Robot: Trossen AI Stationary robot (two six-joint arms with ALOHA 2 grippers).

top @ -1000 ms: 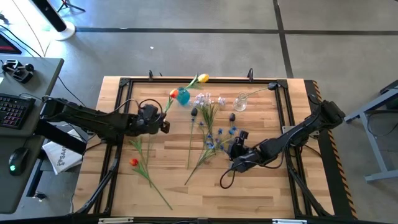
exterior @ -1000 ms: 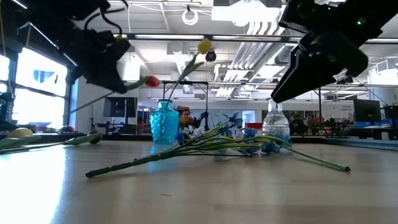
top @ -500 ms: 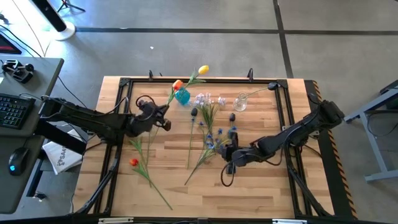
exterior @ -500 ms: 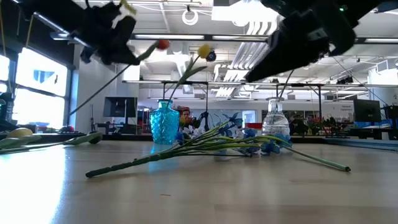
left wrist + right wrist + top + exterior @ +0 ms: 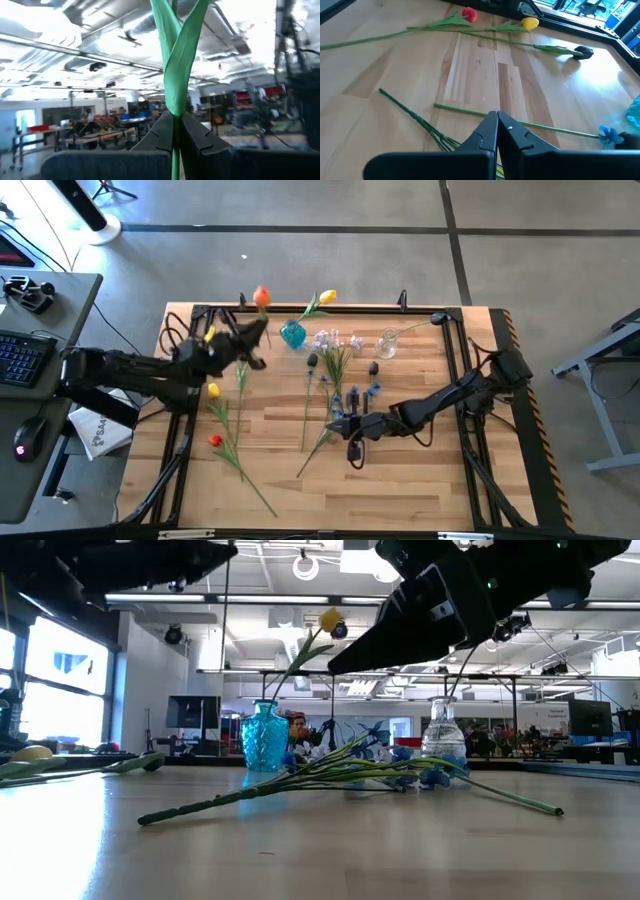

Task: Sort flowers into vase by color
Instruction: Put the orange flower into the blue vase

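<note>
Orange bloom: the orange flower is up in the air, its head past the table's far edge, left of the teal vase
Left gripper: the left gripper is lifted over the far-left part of the wooden table, clenched on the orange flower's green stem (the wrist view shows both fingers pinching it just below a leaf)
Right gripper: the right gripper is low over the middle of the table, fingers pressed together with nothing between them, right at the bundle of stems
Yellow in vase: a yellow flower stands tilted in the teal vase, head leaning away to the right
Blue sprays: the blue flowers lie in the middle, stems fanning toward the near side
Pale blossoms: the pink-white spray lies between the teal vase and the clear vase, which holds one thin stem
Left side, flat on the wood: a yellow tulip and a red tulip, long stems running toward the near edge
</note>
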